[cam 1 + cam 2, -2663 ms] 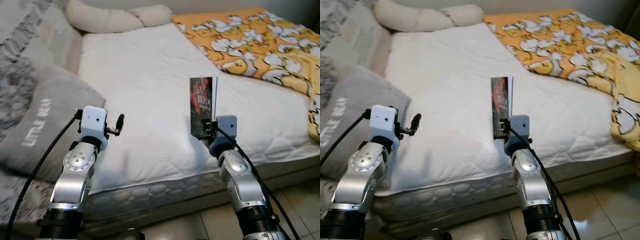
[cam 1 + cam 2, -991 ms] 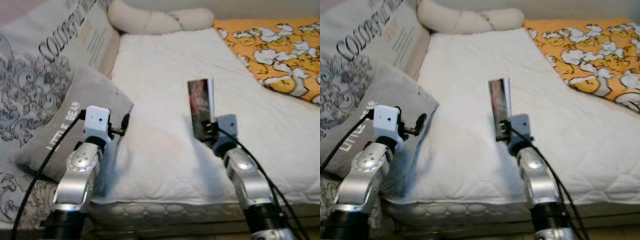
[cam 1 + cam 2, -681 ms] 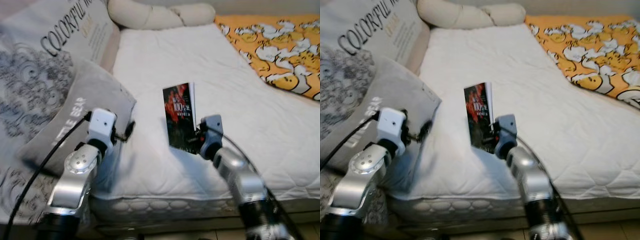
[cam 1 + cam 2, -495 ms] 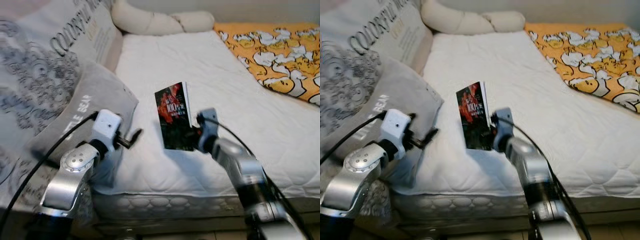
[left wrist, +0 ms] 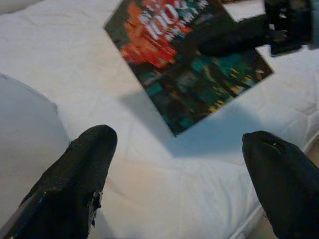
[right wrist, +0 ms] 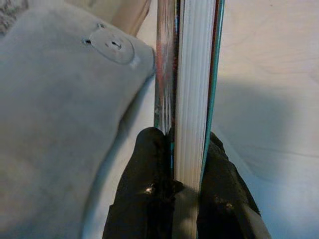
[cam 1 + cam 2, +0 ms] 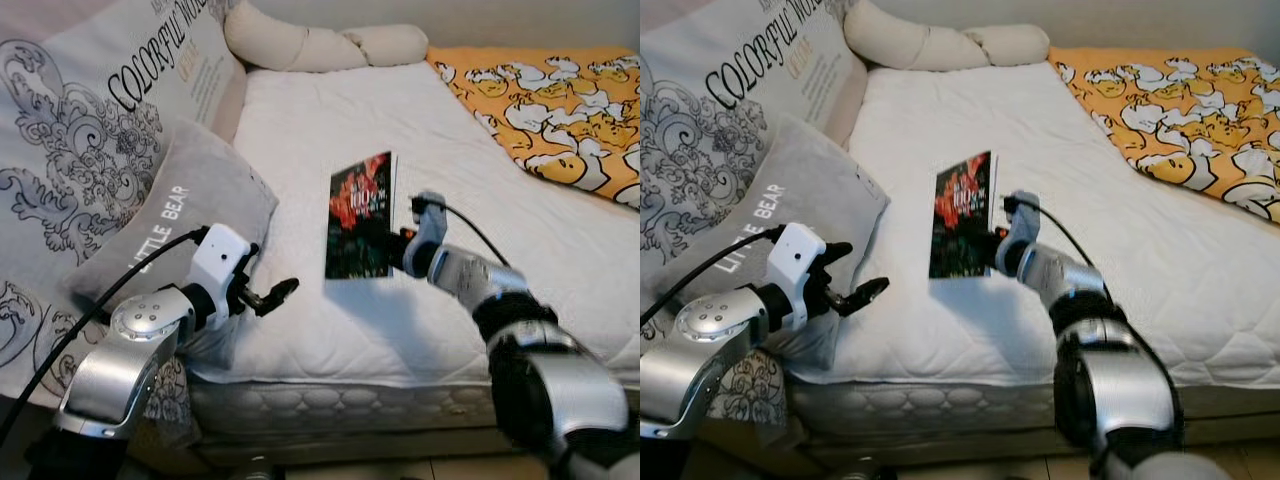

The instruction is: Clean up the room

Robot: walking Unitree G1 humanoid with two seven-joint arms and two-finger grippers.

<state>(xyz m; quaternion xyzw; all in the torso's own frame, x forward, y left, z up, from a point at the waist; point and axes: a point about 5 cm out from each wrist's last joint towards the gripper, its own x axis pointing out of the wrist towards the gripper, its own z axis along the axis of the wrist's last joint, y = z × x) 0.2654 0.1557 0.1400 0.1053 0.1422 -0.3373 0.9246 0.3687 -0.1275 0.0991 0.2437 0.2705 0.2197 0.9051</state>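
A book with a dark cover, red art and a white "100" is held upright above the white mattress. My right gripper is shut on its right edge. In the right wrist view the black fingers clamp the book's pages from both sides. My left gripper is open, raised above the mattress's near left corner, a short way left of the book. In the left wrist view its fingers frame the book's cover with nothing between them.
A grey "LITTLE BEAR" pillow lies just behind my left gripper. A large patterned cushion leans at the left. A cream bolster lies at the head of the bed. An orange duck-print blanket covers the right side.
The view has shifted. My right arm has swung the book left and turned its cover toward me. My left gripper has turned nearly in place.
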